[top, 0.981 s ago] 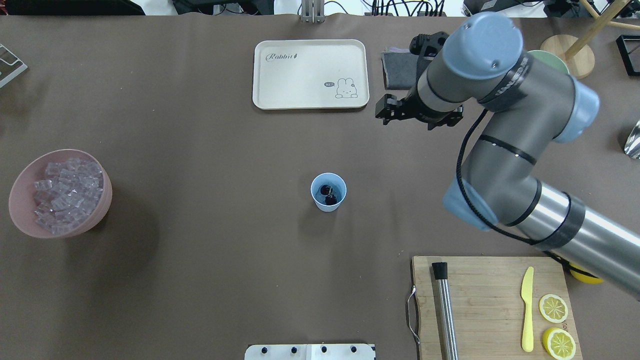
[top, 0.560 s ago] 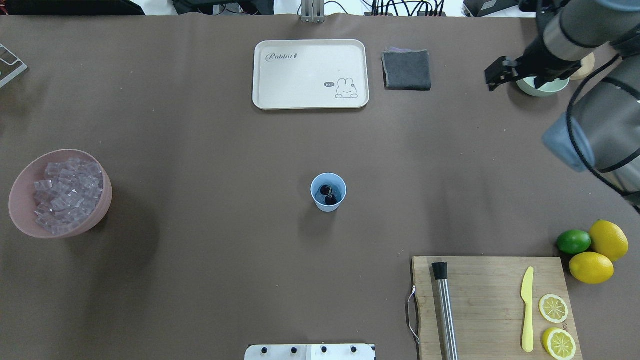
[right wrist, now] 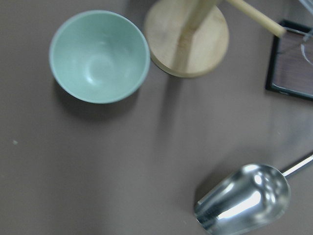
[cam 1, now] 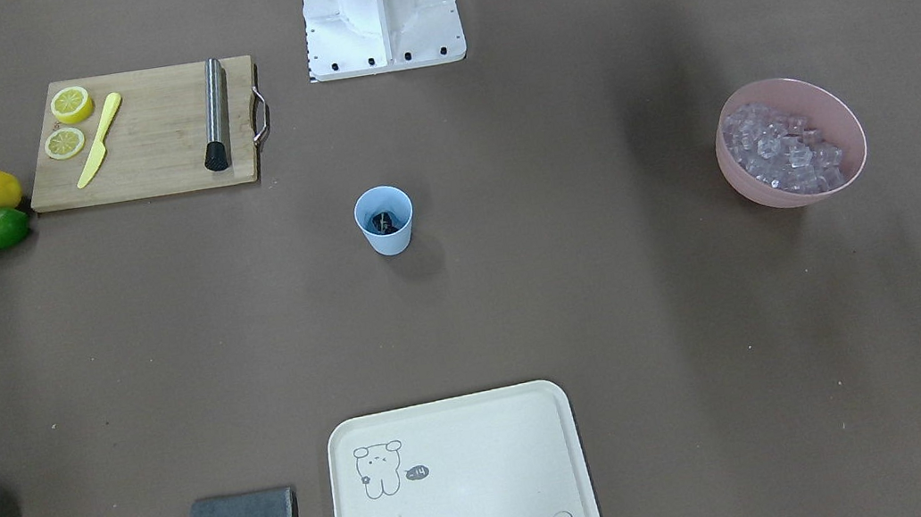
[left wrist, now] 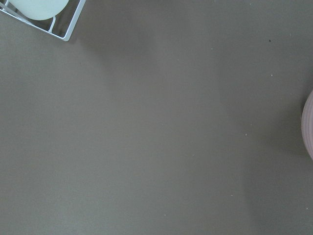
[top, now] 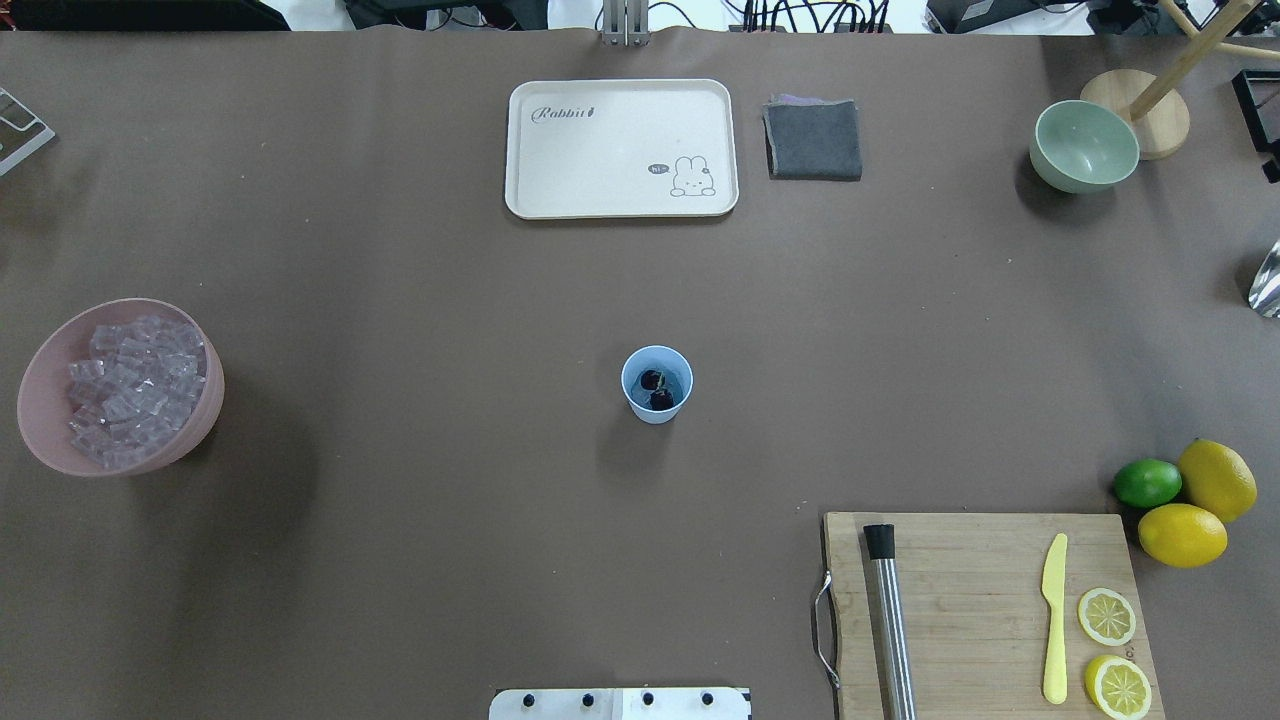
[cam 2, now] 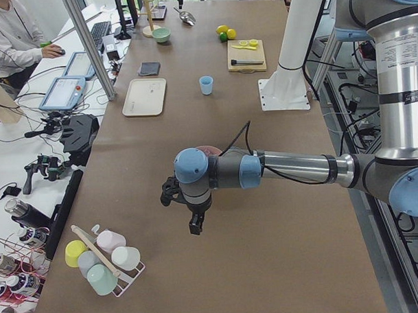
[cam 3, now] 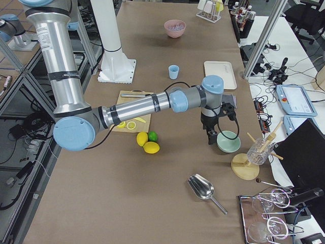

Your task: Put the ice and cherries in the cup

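Observation:
The light blue cup point(top: 657, 384) stands upright mid-table, also in the front view point(cam 1: 384, 221). Two dark cherries point(top: 657, 391) lie inside it. The ice point(top: 130, 390) fills a pink bowl point(top: 40, 400) at the table's left side, on the right in the front view point(cam 1: 783, 150). My left gripper point(cam 2: 195, 224) shows only in the left side view, well above bare table near the pink bowl. My right gripper point(cam 3: 210, 137) shows in both side views, beside a pale green bowl point(cam 3: 228, 142). Both are open.
A cream tray point(top: 621, 147) and grey cloth point(top: 813, 139) lie at the far side. A cutting board point(top: 985, 610) holds a muddler, a knife and lemon slices. Lemons and a lime point(top: 1147, 483) sit beside it. A metal scoop point(right wrist: 244, 198) and wooden stand point(right wrist: 188, 39) are near the green bowl.
My right arm swung from beside the tray to the right, over the green bowl, then out of the overhead view. The cup, cherries and ice have not moved.

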You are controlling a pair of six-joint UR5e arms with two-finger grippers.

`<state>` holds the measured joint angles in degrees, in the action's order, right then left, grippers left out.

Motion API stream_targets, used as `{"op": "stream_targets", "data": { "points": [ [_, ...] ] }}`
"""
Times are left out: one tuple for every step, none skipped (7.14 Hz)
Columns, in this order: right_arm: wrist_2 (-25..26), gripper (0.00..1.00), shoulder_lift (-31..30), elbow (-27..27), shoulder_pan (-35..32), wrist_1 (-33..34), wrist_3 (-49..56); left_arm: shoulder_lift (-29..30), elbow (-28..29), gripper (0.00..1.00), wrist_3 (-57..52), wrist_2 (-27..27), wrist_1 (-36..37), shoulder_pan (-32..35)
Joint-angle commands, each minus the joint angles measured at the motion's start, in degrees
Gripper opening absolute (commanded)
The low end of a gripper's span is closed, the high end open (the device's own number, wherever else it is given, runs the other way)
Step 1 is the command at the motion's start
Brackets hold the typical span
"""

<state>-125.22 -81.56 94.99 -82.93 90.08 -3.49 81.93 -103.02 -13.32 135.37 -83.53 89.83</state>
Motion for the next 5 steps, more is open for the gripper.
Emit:
{"op": "stream_targets", "data": {
  "points": [
    [-1.27,1.00,-10.69,0.10,-7.83,-3.91,5.15,0.16,-0.08,0.98,0.05,0.25,-0.14,-0.01],
    [0.22,1.00,-13.60,-0.33,-7.94,-4.64,4.46,0.25,-0.08,0.98,0.05,0.25,-0.14,-0.01],
    [0.50,1.00,-13.72,-0.86,-7.94,-4.73,4.37,0.43,-0.08,0.98,0.05,0.25,-0.14,-0.01],
    [0.41,1.00,-13.46,-0.95,-7.94,-5.17,4.36,0.34,-0.25,0.98,0.05,0.25,-0.23,-0.01],
    [-0.20,1.00,-13.19,-1.82,-7.94,-7.09,4.28,0.25,-0.43,0.98,0.05,0.25,-0.23,-0.01]
  ]
}}
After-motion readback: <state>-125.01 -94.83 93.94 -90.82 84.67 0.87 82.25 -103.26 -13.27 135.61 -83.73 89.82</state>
